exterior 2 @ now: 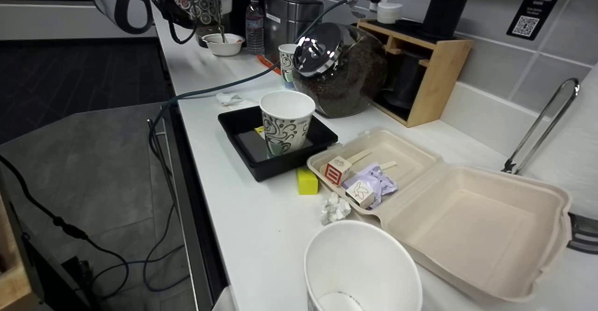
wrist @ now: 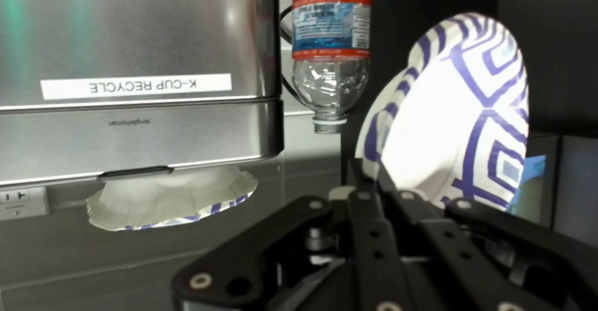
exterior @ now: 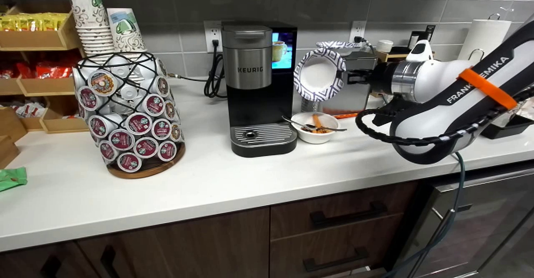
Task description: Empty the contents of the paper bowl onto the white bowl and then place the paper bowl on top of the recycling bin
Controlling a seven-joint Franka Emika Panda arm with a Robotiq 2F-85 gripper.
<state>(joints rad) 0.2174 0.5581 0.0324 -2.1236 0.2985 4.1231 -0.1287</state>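
Observation:
The paper bowl [exterior: 318,72], white with a blue-purple pattern round the rim, is tipped on its side with its inside facing out and looks empty. My gripper [exterior: 344,76] is shut on its rim; the wrist view shows the fingertips [wrist: 371,173] pinching the bowl [wrist: 434,115]. Below it, the white bowl [exterior: 316,137] stands on the counter with orange pieces, dark bits and metal utensils in it. It also shows in an exterior view [exterior 2: 225,48]. The recycling bin [wrist: 140,45], steel and labelled K-CUP RECYCLE, stands behind. Another patterned bowl [wrist: 173,199] sits on its top.
A Keurig coffee maker [exterior: 250,82] stands beside the white bowl. A water bottle [exterior 2: 254,28] stands between coffee maker and bin. A glass jar [exterior 2: 345,73], a paper cup [exterior 2: 287,61] and a black tray [exterior 2: 252,161] stand further along. A blue cable [exterior 2: 224,85] crosses the counter.

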